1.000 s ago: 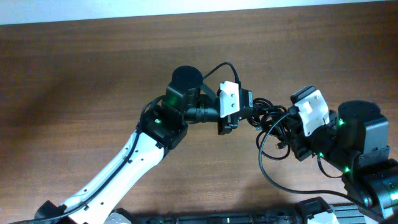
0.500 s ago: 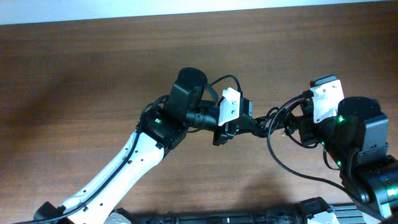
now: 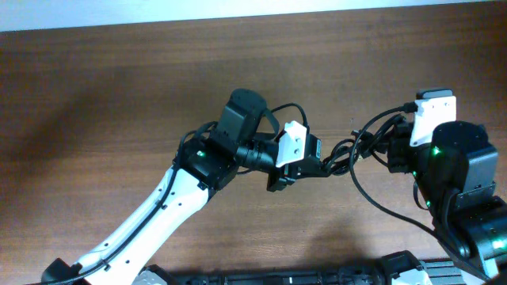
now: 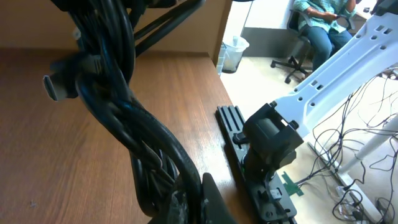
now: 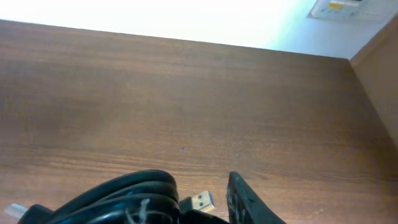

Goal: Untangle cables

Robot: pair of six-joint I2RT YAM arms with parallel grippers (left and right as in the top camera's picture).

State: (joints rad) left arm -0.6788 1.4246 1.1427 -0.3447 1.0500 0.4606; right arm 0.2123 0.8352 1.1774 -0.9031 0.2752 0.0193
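Over table (image 3: pixel 119 79): cables (image 3: pixel 347 150) twisted into thick black bundle, plug (image 5: pixel 200 201) possibly USB.

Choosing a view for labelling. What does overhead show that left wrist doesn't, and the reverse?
Only overhead: both arms, the cables running from the left gripper across to the right gripper, and one loop curving out over the table. Only left wrist: a plug close up on the bundle, and the room past the table with a seated person and a bin. Both: the black cables and the brown table.
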